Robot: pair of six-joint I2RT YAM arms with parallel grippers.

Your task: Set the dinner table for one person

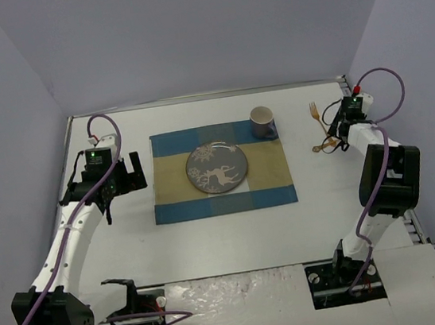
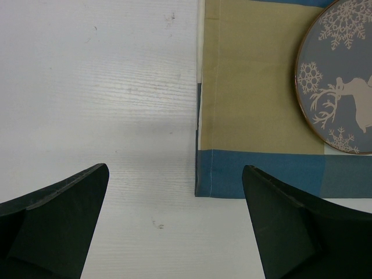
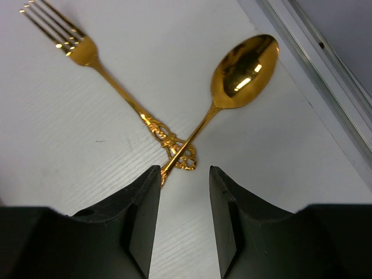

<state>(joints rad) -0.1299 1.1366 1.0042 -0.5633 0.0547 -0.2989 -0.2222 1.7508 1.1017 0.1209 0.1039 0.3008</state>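
Table [image 1: 236, 240] spans near edge to lilac walls [image 1: 185, 38]. Centre: placemat [image 1: 173, 192] bearing plate [image 1: 216, 166]; mug [image 1: 262, 121] on its far right corner. Left gripper [image 2: 175, 168] gapes wide at placemat's left edge. Right gripper [image 3: 185, 171], narrowly parted, empty, over crossed fork [image 3: 87, 55] and spoon [image 3: 244, 72], far right.

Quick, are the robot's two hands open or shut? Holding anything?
Left gripper: open wide, holding nothing.
Right gripper: open a little, holding nothing; fork and spoon lie just ahead of it.
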